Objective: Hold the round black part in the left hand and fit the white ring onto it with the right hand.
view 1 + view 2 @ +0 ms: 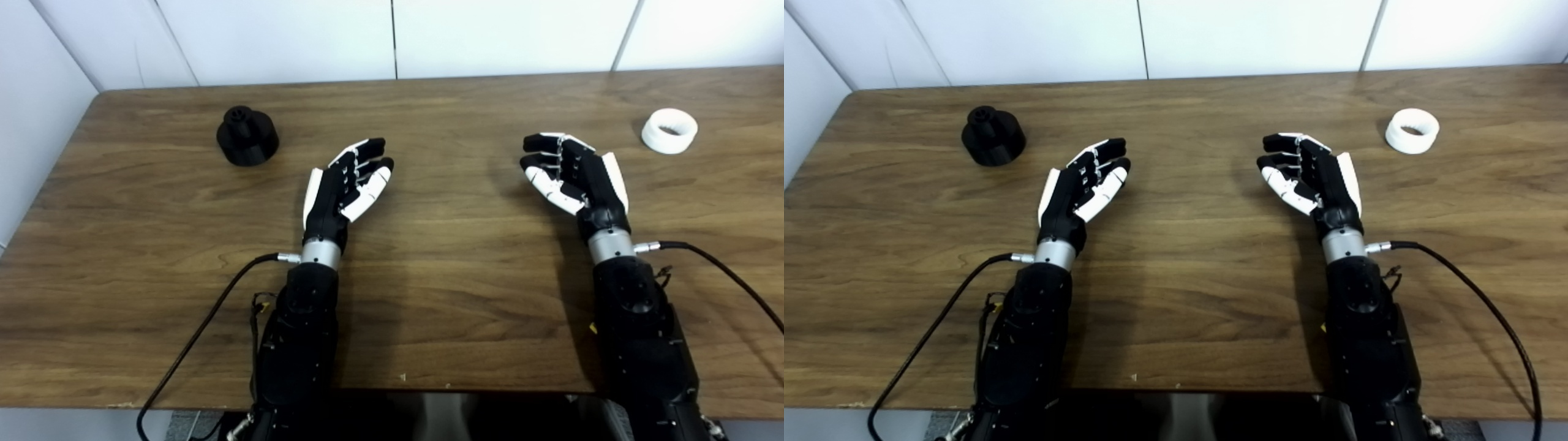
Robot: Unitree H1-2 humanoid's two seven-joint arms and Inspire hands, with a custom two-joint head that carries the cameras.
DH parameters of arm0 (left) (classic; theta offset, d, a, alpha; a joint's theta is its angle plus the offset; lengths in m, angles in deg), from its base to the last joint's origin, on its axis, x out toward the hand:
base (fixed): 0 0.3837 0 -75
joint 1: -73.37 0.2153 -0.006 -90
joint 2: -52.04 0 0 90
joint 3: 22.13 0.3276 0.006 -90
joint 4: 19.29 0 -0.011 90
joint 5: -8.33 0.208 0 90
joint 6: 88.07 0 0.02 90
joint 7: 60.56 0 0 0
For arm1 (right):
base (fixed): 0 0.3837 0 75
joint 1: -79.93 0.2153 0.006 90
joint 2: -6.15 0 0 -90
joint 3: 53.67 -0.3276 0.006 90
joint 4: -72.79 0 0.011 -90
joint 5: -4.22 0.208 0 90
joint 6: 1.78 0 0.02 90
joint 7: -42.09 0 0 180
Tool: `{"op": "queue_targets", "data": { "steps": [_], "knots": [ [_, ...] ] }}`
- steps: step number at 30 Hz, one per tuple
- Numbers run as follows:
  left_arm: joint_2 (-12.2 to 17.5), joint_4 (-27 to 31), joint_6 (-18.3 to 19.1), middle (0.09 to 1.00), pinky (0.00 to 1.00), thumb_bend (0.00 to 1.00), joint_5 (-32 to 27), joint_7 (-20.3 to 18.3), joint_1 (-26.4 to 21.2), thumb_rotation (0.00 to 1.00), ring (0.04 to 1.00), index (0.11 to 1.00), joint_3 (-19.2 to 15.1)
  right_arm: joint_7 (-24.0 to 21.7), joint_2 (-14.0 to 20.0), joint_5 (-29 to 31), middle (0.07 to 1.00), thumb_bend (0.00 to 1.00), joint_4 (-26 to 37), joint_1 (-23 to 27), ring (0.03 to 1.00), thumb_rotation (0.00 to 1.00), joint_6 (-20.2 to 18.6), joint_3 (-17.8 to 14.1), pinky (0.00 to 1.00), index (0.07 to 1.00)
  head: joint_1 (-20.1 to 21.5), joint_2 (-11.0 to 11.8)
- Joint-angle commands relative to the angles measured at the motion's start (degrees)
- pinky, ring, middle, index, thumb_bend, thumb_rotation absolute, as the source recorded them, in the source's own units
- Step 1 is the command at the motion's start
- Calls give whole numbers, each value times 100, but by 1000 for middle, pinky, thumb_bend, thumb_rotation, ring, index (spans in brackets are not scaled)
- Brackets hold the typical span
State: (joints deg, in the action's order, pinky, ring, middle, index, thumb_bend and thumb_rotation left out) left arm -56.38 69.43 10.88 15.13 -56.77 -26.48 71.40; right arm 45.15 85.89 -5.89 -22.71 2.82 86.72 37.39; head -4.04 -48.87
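Observation:
The round black part [247, 136] stands upright on the wooden table [429, 294] at the back left, a short knob on its top. The white ring [669, 130] lies flat at the back right. My left hand [346, 184] hovers open over the table, to the right of and nearer than the black part, fingers stretched forward and holding nothing. My right hand [572, 174] is open too, palm turned inward, to the left of and nearer than the ring. Neither hand touches either object.
A white wall [392, 37] runs along the table's far edge and down its left side. A black cable [202, 331] trails from the left wrist and another cable [723, 275] from the right wrist across the table.

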Motion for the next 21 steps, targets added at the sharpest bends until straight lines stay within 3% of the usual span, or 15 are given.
{"op": "queue_targets", "data": {
  "steps": [1,7,21],
  "knots": [
    [-2,105,-157,815,720,452,-1,-19,-153,401,789,756,16,21,-22,28,694,431,166,181,683,300,142,-5,616,655,-7,33],
    [12,80,-184,815,702,451,74,2,-140,414,784,755,49,35,-7,13,693,420,85,146,677,295,290,10,615,659,-56,195],
    [39,9,-256,812,699,442,130,26,-169,404,775,759,58,65,13,-26,694,422,-76,174,681,308,450,28,603,657,-37,281]
  ]
}}
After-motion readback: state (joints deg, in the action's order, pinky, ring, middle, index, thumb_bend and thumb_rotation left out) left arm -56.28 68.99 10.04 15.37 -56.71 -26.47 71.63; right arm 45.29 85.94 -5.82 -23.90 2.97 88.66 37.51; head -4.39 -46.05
